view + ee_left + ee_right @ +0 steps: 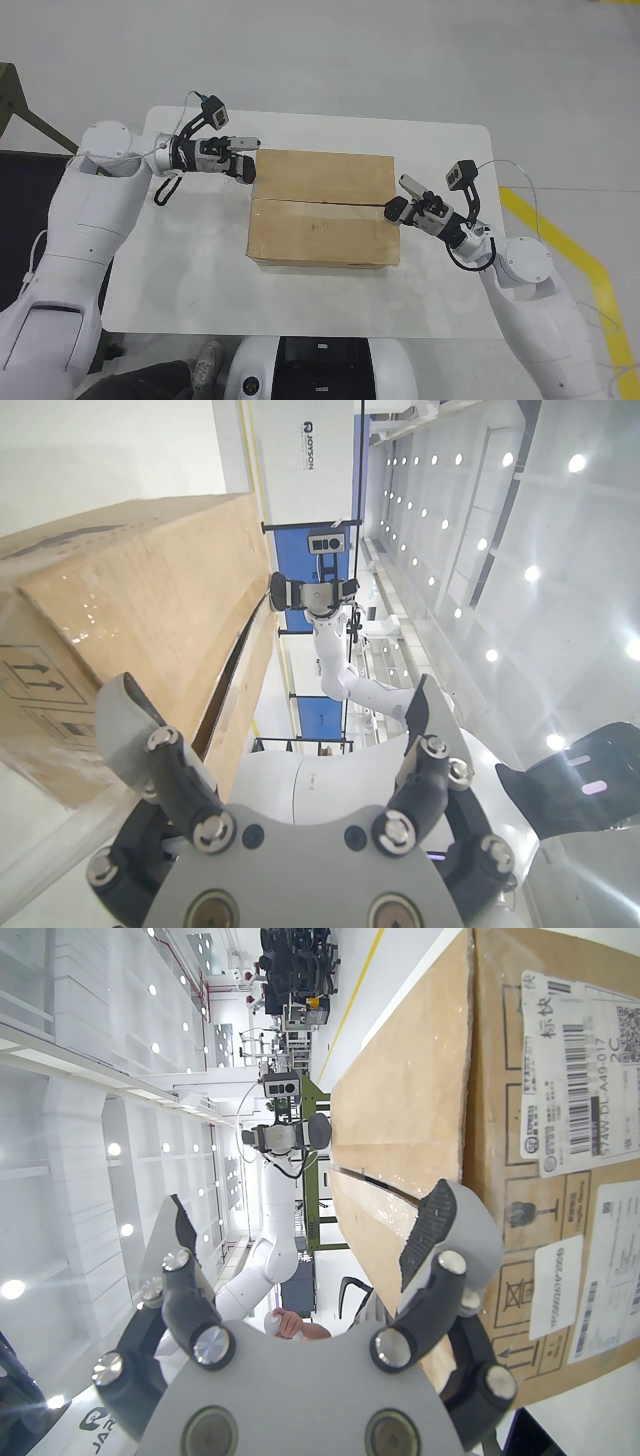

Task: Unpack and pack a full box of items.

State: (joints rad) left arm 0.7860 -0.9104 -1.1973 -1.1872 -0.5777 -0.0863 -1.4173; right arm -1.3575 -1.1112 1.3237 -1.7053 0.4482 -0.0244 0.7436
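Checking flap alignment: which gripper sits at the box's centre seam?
The right gripper, open at the end of the seam; the left gripper is off it, beside the corner of the far flap.

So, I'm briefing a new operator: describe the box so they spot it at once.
On the white table, between the left tool and right tool, sits the cardboard box. It is the one brown thing there, its top flaps meeting along a central seam.

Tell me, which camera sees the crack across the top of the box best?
The top view. It looks straight down on the box, so the whole crack across its top shows from end to end. Each wrist view sees the crack from one end, at a slant, running away from the camera.
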